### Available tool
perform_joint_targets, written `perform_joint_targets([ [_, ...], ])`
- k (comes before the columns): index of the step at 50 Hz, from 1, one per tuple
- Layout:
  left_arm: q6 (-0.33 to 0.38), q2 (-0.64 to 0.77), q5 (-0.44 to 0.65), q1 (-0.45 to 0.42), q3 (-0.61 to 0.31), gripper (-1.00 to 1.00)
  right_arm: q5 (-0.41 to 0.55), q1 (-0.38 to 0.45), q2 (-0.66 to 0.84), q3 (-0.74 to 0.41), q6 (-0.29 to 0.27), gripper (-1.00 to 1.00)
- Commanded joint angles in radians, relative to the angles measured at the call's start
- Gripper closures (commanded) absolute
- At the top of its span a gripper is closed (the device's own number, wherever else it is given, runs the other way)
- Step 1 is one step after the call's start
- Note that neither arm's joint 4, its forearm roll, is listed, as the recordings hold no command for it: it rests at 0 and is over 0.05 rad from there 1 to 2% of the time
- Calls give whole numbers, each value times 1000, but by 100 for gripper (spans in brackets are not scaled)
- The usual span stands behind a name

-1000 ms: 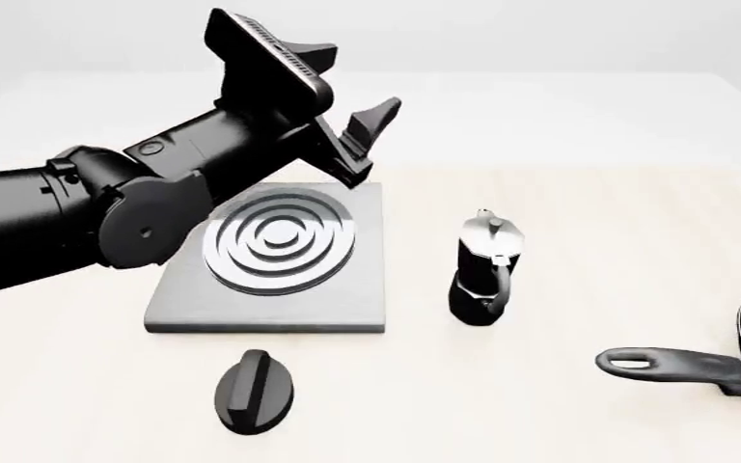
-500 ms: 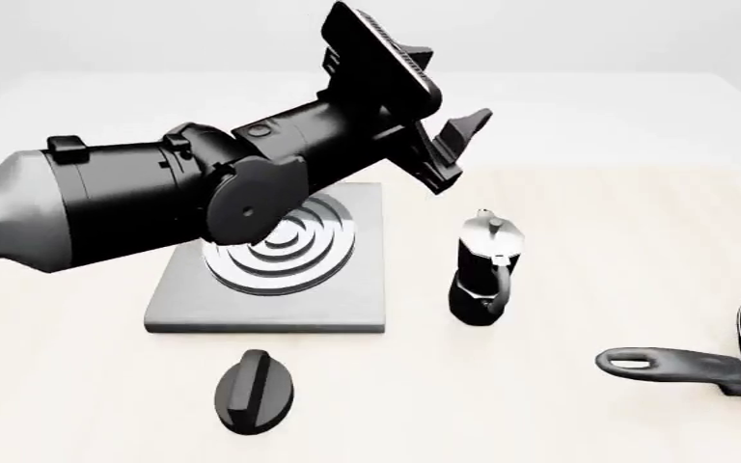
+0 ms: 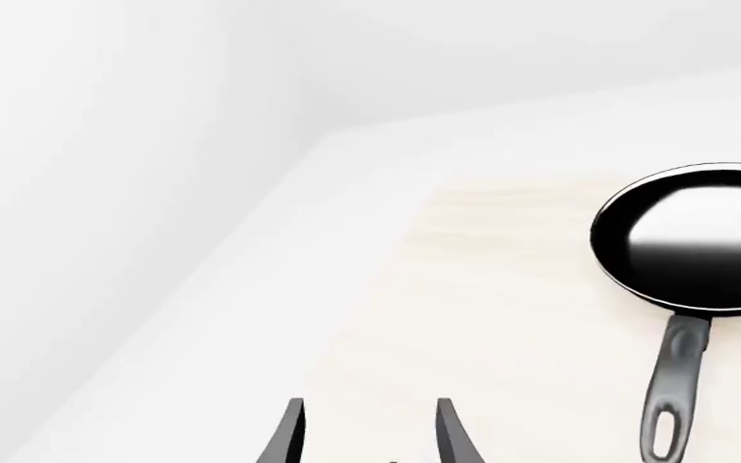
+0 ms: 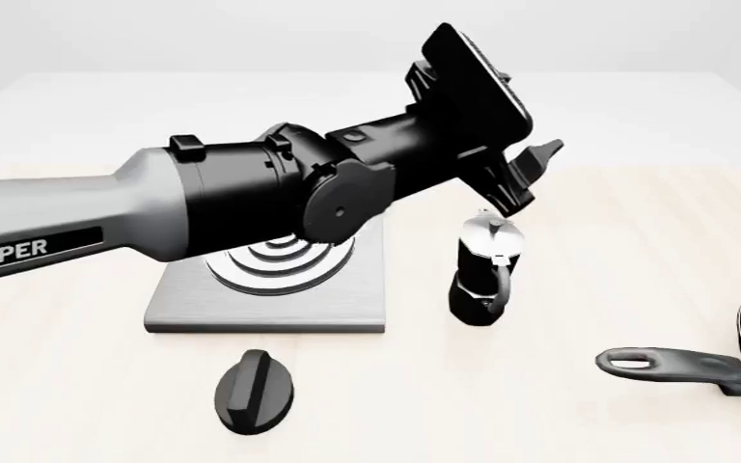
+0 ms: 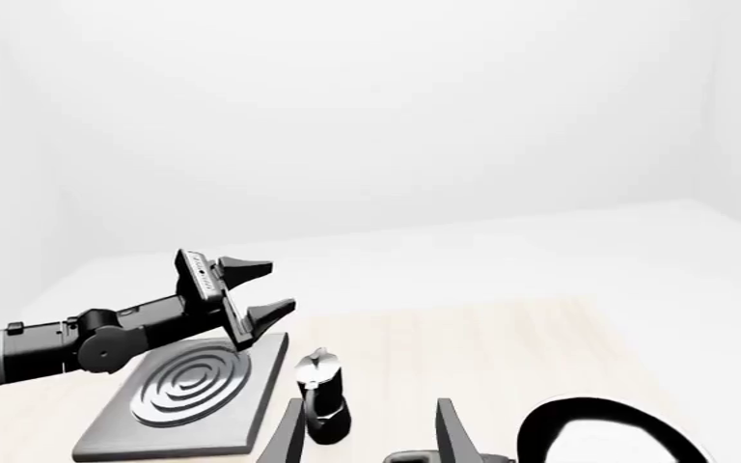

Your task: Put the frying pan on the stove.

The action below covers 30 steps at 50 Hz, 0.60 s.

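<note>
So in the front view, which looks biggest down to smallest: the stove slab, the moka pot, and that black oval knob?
1. The stove, clearly widest, though the left arm hides part of it.
2. The moka pot.
3. The black oval knob, which looks close to the pot in size and lies nearer the camera, so these two are unsure.

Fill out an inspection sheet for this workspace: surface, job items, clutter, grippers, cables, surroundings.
Surface: pale wood table, things spread apart.
Job's things: frying pan at the right edge, handle toward the middle; stove bare, partly behind the left arm.
Clutter: moka pot upright right of the stove; black knob in front of it.
Grippers: left gripper open above the moka pot; right gripper open, holding nothing.
Cables: nothing seen.
Surroundings: plain white walls.
</note>
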Motion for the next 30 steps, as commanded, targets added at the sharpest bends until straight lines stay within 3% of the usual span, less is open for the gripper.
perform_joint_targets([
  [1,10,49,84,-35,-110,-100,0,-4,0,3,9,-100],
  [30,93,263,286,-44,-407,-100,0,-6,0,12,38,-100],
])
